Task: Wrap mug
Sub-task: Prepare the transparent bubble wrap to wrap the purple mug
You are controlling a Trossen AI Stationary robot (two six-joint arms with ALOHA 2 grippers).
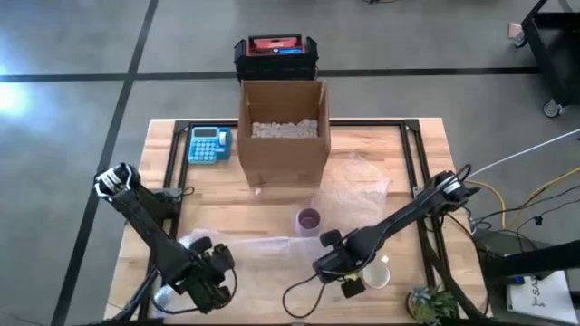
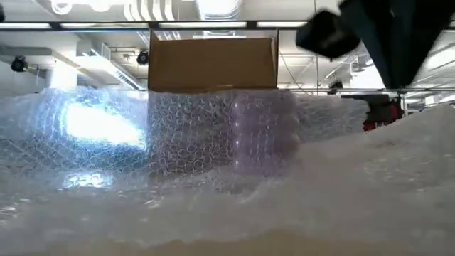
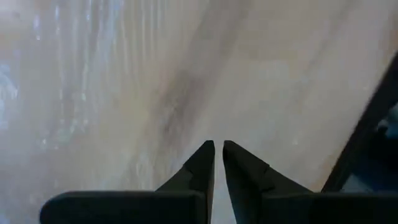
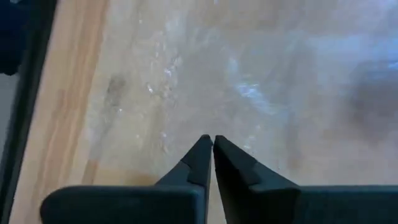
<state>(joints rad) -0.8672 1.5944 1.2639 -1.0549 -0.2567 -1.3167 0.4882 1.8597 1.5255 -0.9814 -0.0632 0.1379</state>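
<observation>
Mostly bubble wrap covering wooden table.

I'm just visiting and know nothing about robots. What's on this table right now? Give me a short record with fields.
Mug to wrap: purple mug, upright on the bubble wrap, mid-table
Wrapping: clear bubble wrap, front part raised in front of the mug, not yet around the mug
Second cup: white cup, near the right arm
Box: open cardboard box with white filler, behind the mug
Other items: blue calculator; black crates past the table
Left gripper: fingers nearly together, holding nothing, low at the front left
Right gripper: fingers together, over the wrap's front edge
</observation>
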